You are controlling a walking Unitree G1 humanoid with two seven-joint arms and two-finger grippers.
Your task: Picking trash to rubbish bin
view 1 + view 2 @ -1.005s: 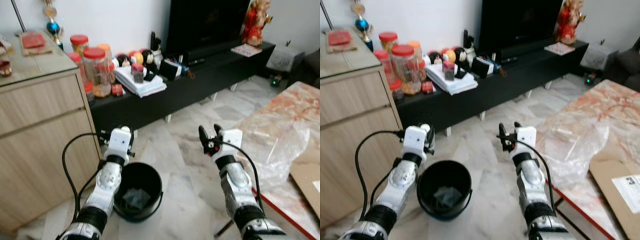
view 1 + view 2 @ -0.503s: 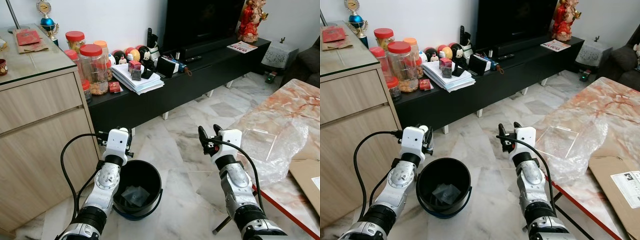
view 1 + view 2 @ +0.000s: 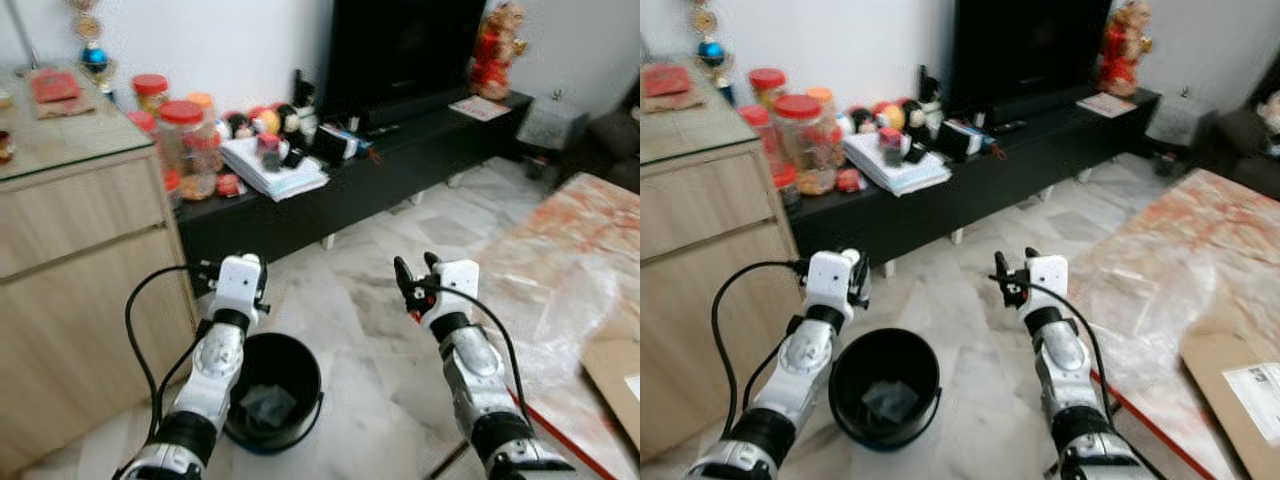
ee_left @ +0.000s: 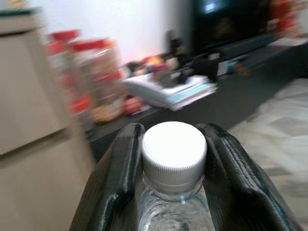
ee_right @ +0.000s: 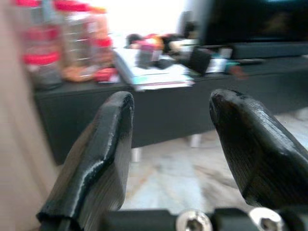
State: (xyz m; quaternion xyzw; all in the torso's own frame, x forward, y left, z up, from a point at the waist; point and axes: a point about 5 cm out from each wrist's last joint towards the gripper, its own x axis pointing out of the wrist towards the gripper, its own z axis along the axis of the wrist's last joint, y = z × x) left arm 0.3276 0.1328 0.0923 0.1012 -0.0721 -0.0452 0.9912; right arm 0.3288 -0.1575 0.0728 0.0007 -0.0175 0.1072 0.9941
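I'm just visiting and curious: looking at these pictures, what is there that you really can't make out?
- The bottle in the left tool: the left wrist view's edge cuts off its body, so no label or fill level.
- The scrap inside the black bin: too small and dark in the eye views to identify.
- Jars on the black TV bench: motion blur hides their contents.
- The marble table: its far side runs off the frame.
- The right tool is open, holding nothing.

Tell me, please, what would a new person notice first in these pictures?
First, the clear bottle with a white cap, clamped between the left gripper's black fingers just above the black bin on the marble floor. Next, the right gripper, open and empty, raised beside a table with crumpled clear plastic. Behind, red-lidded jars crowd a low black TV bench.
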